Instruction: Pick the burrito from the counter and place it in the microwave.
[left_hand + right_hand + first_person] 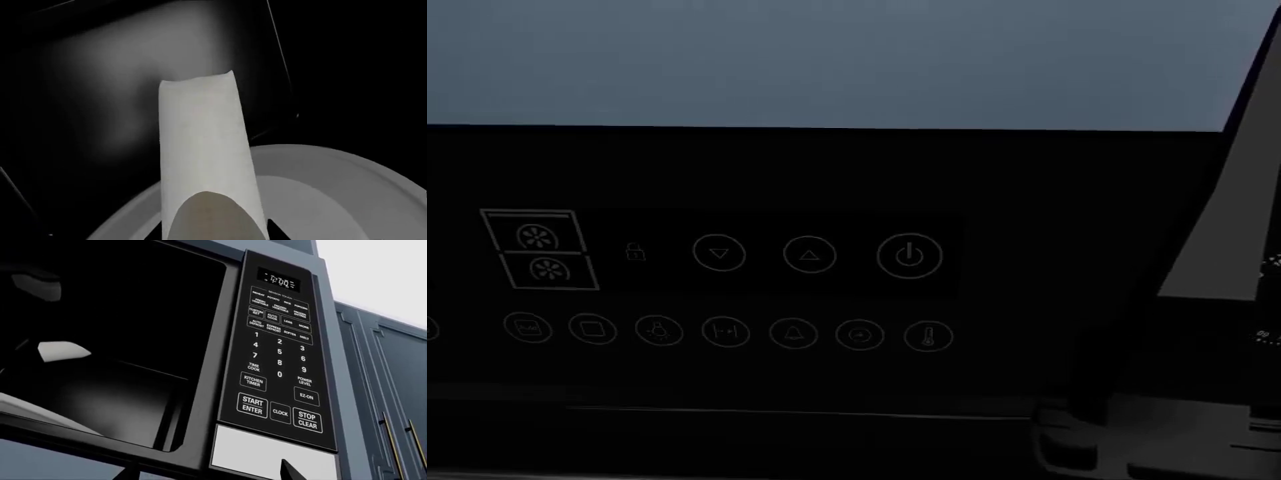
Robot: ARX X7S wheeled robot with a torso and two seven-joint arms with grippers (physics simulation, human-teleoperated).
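Observation:
The burrito (200, 150), a pale grey-white roll, reaches out from my left gripper (217, 235) into the microwave's dark cavity (100, 100). It hangs over the white round turntable plate (333, 190). A dark fingertip (275, 230) shows on each side of the roll, so the left gripper is shut on it. In the right wrist view the microwave (280, 365) stands with its door open, keypad facing me. My right gripper (203, 475) is open just outside its lower front edge, holding nothing. The counter is out of view.
A pale patch (63, 350) shows inside the cavity; I cannot tell what it is. Blue-grey cabinet doors with brass handles (387, 440) stand beside the microwave. The head view shows a dark control panel with round icons (814, 255), very close.

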